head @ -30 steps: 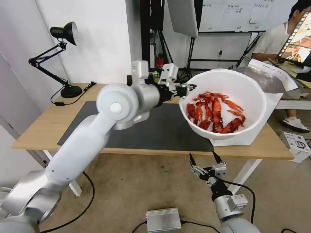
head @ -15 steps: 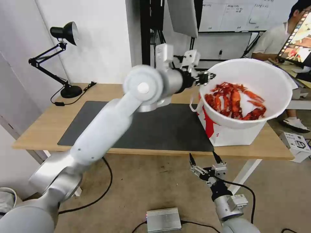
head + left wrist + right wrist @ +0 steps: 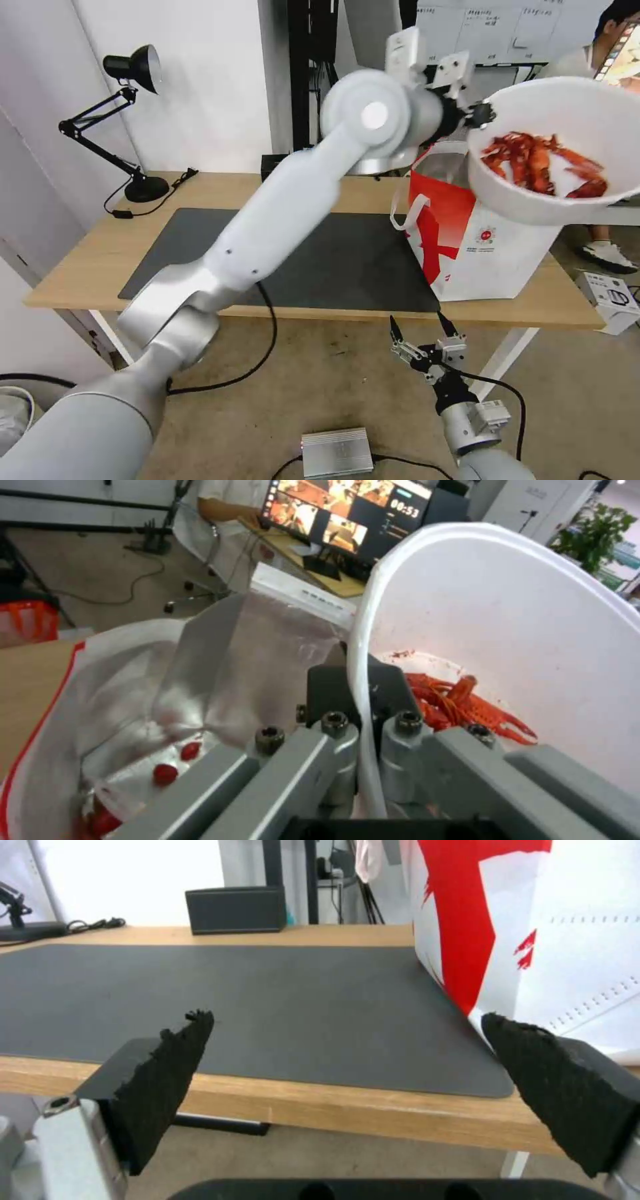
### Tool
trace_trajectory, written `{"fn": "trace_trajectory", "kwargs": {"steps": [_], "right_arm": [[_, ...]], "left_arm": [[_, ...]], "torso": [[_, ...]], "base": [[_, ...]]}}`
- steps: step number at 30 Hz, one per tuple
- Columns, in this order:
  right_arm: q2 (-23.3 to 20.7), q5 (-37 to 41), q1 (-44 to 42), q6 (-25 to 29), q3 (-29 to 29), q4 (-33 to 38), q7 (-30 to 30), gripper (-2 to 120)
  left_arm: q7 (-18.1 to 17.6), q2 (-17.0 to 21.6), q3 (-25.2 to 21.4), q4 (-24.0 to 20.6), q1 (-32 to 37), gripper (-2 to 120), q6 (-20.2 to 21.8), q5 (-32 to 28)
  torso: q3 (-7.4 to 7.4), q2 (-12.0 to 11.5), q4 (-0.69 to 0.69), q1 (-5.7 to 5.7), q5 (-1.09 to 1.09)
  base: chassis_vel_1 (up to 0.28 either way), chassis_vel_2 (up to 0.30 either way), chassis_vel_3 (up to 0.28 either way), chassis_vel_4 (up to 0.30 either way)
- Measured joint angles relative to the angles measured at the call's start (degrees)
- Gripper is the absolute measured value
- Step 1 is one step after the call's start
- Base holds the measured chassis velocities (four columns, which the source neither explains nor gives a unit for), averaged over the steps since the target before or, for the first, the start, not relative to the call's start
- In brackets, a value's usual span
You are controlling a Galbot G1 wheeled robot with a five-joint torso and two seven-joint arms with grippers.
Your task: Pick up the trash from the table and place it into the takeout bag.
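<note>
My left gripper (image 3: 481, 115) is shut on the rim of the white bowl (image 3: 533, 200) of red crayfish shells (image 3: 533, 160), holding it high above the red-and-white takeout bag (image 3: 487, 257) at the table's right end. In the left wrist view the fingers (image 3: 347, 685) pinch the bowl's rim (image 3: 360, 645), with the bag's foil lining (image 3: 200, 680) open beside it and red shells (image 3: 460, 705) inside the bowl. My right gripper (image 3: 420, 327) is held open just in front of the table's front edge; its pads (image 3: 173, 1060) stand wide apart facing the dark mat (image 3: 233, 1000) and the bag (image 3: 533, 930).
A black desk lamp (image 3: 127, 120) stands at the table's (image 3: 87, 267) back left. A small black box (image 3: 237, 910) sits at the back edge. A person sits at a monitor (image 3: 620, 60) behind the bag. A metal box (image 3: 335, 452) lies on the floor.
My left arm has swung the bowl up and to the right, from over the mat's right end to above the takeout bag. The right gripper has stayed put.
</note>
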Motion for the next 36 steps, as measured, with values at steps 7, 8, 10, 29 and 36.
{"fn": "trace_trajectory", "kwargs": {"steps": [7, 8, 10, 29, 36], "right_arm": [[0.00, 0.00, 0.00, 0.00, 0.00, 0.00, 0.00, 100], [0.00, 0.00, 0.00, 0.00, 0.00, 0.00, 0.00, 100], [0.00, 0.00, 0.00, 0.00, 0.00, 0.00, 0.00, 100], [0.00, 0.00, 0.00, 0.00, 0.00, 0.00, 0.00, 100], [0.00, 0.00, 0.00, 0.00, 0.00, 0.00, 0.00, 100]], "left_arm": [[0.73, -0.29, 0.57, 4.39, -0.63, 0, 0.00, 2.23], [0.73, -0.29, 0.57, 4.39, -0.63, 0, 0.00, 2.23], [0.48, -0.26, 0.60, 5.40, -0.63, 0, -0.20, 2.46], [-1.44, -0.14, 2.49, 11.00, -4.46, 0, -5.13, 2.39], [-0.85, -0.11, 3.10, 12.58, -5.38, 5, -5.20, 2.24]], "torso": [[0.00, 0.00, 0.03, 0.00, -0.02], [0.00, 0.00, 0.03, 0.00, -0.02], [0.00, 0.00, 0.03, 0.00, -0.02], [0.00, 0.00, 0.02, 0.00, -0.02], [0.00, 0.00, 0.02, 0.00, -0.02]], "base": [[0.000, 0.000, 0.000, 0.000], [0.000, 0.000, 0.000, 0.000], [0.000, 0.000, 0.000, 0.000], [0.000, 0.000, 0.000, 0.000], [0.000, 0.000, 0.000, 0.000]]}}
